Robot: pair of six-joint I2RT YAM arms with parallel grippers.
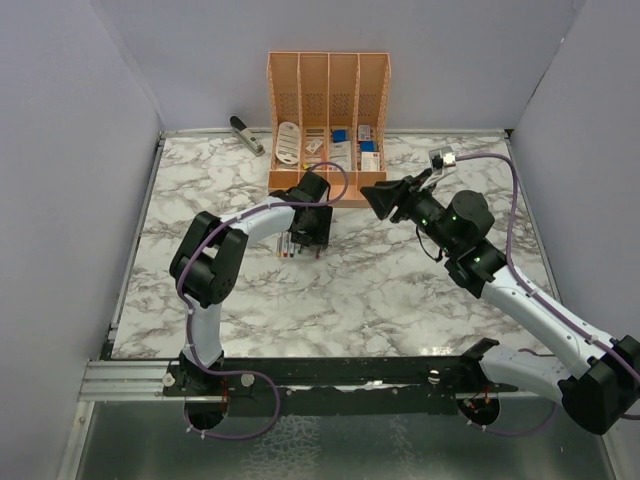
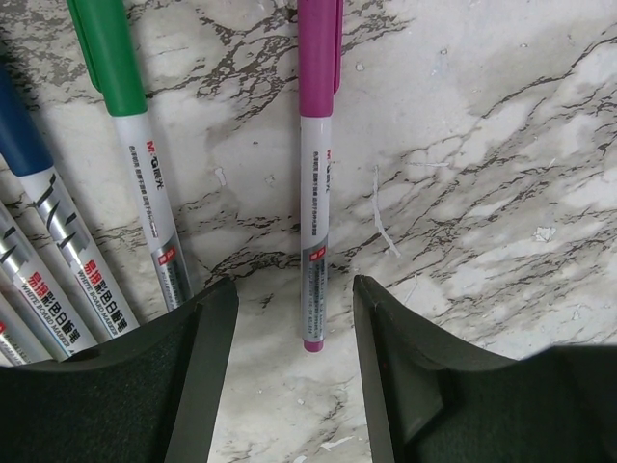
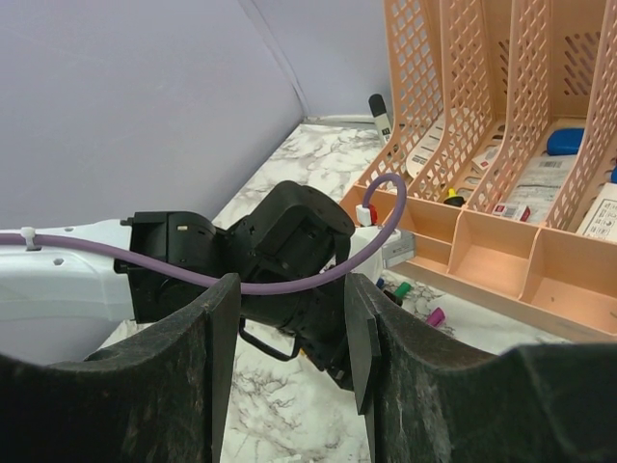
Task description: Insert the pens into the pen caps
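In the left wrist view several pens lie side by side on the marble. One whitish pen (image 2: 314, 222) carries a purple cap (image 2: 318, 58) on its far end. Its near end lies between the fingers of my left gripper (image 2: 294, 289), which is open and touches nothing. To its left lie a pen (image 2: 159, 222) with a green cap (image 2: 108, 48) and another with a blue cap (image 2: 19, 135). From above, my left gripper (image 1: 305, 240) hangs low over the pens (image 1: 287, 247). My right gripper (image 1: 378, 195) is open and empty in the air, as the right wrist view (image 3: 289, 289) shows.
The orange organiser (image 1: 328, 110) with stationery stands at the back, just behind the pens. A white marker with a black cap (image 1: 247, 135) lies at the back left. The left arm's wrist (image 3: 289, 251) fills the space in front of my right gripper. Purple walls enclose the table.
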